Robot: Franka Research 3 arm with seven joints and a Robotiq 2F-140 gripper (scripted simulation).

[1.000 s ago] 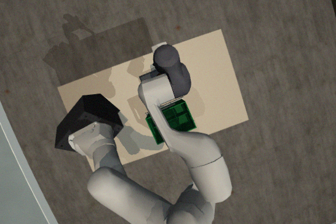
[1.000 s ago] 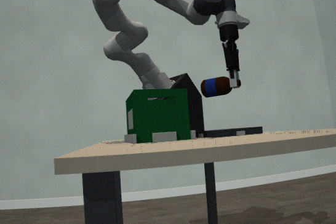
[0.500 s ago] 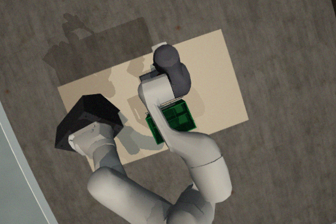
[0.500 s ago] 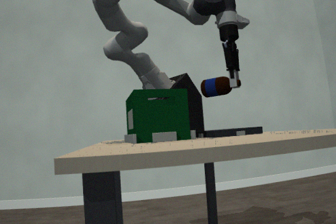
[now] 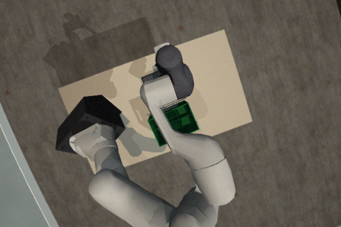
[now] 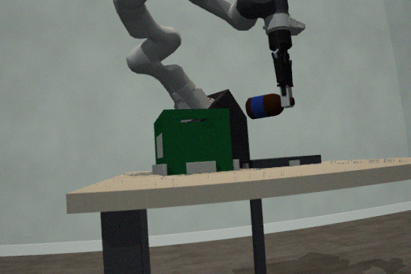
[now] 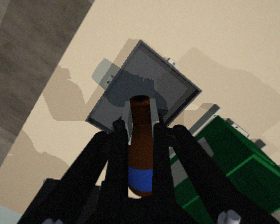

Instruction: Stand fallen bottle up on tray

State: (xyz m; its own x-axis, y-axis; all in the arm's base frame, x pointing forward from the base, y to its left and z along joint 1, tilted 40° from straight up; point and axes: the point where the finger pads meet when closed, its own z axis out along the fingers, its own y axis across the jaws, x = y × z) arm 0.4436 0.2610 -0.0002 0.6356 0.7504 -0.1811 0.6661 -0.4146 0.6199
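Note:
My gripper [image 6: 287, 101] is shut on the neck of a brown bottle with a blue label [image 6: 264, 106]. It holds the bottle lying roughly level, high in the air above the tray. In the wrist view the bottle [image 7: 141, 150] sits between my black fingers, its mouth pointing toward the dark grey tray [image 7: 143, 90] far below. The tray [image 6: 284, 161] lies flat on the table right of the green crate [image 6: 193, 140]. In the overhead view the arm hides the bottle, the gripper and most of the tray.
The green crate [image 5: 175, 122] with its compartments stands partly under my arm. It shows at the lower right of the wrist view [image 7: 231, 170]. A black base block [image 5: 87, 121] sits at the table's left end. The tan table [image 6: 241, 184] has edges all round.

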